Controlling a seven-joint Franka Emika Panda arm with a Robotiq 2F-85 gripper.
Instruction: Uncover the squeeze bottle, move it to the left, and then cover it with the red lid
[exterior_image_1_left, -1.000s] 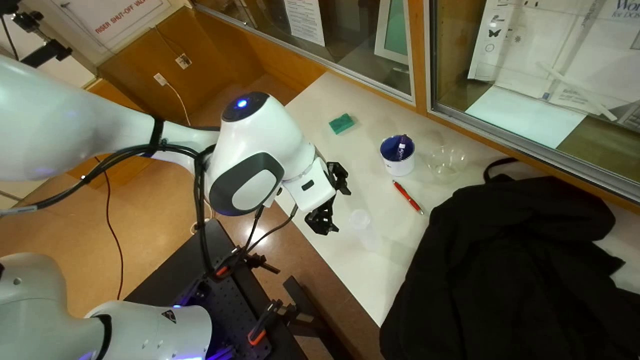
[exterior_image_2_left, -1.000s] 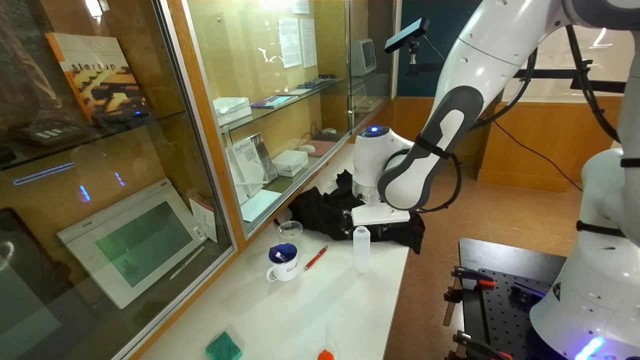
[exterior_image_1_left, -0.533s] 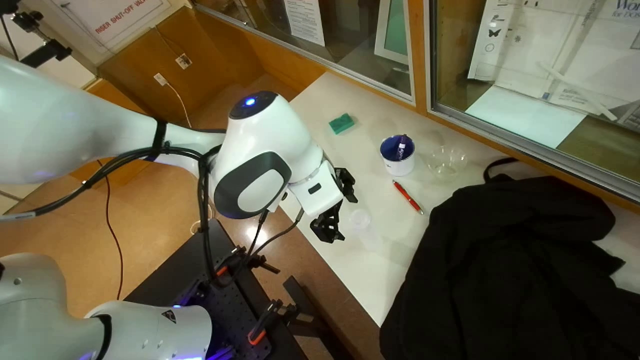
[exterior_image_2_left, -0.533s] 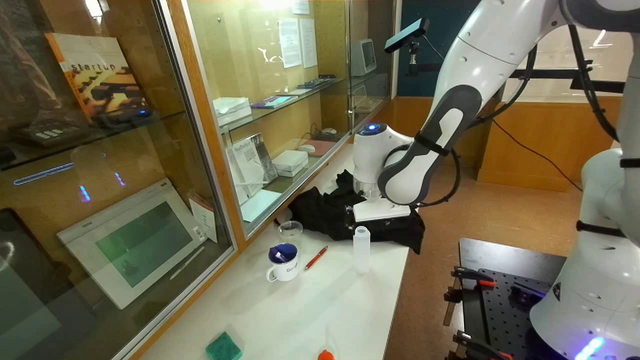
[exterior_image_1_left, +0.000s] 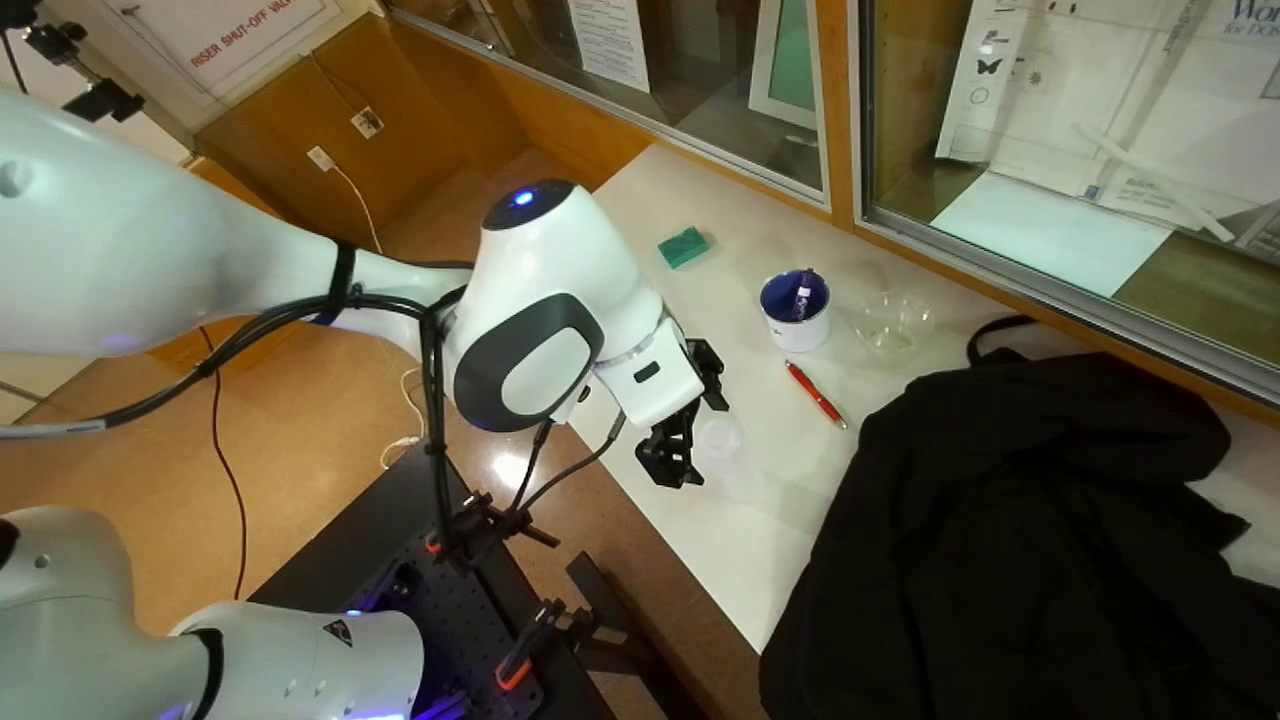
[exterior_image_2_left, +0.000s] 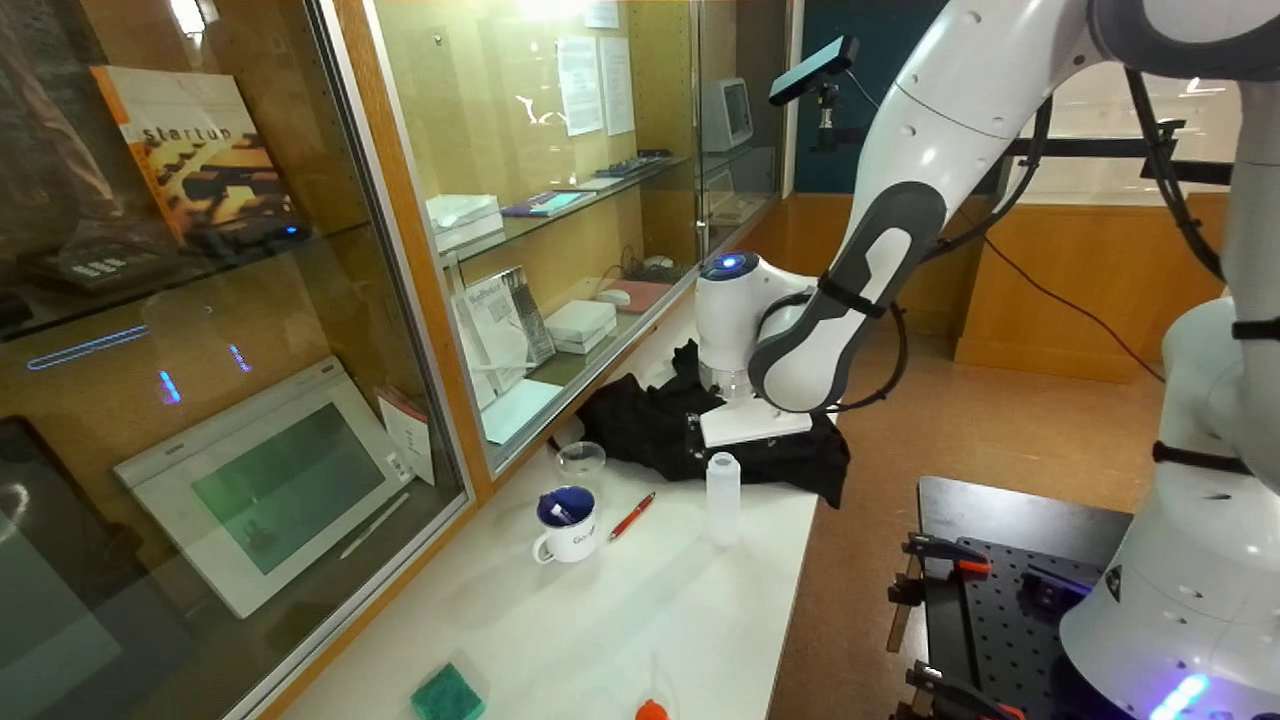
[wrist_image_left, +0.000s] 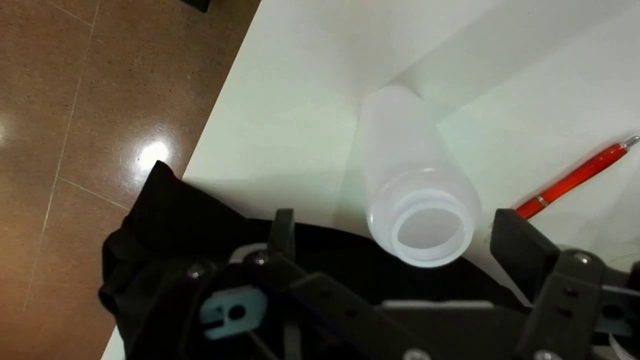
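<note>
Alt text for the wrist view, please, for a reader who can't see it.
An uncapped, whitish squeeze bottle stands on a white table, seen from above, the open gripper showing on either side of its mouth. A red pen lies to the right; black cloth spreads below, partly hidden, and brown floor shows at left.

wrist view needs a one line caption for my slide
Open gripper near an upright, uncapped squeeze bottle on a white table, red pen at right.

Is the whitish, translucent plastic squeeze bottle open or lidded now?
Open: in the wrist view, the squeeze bottle shows a bare round mouth; in an exterior view, the rounded red-orange lid sits apart from it.
</note>
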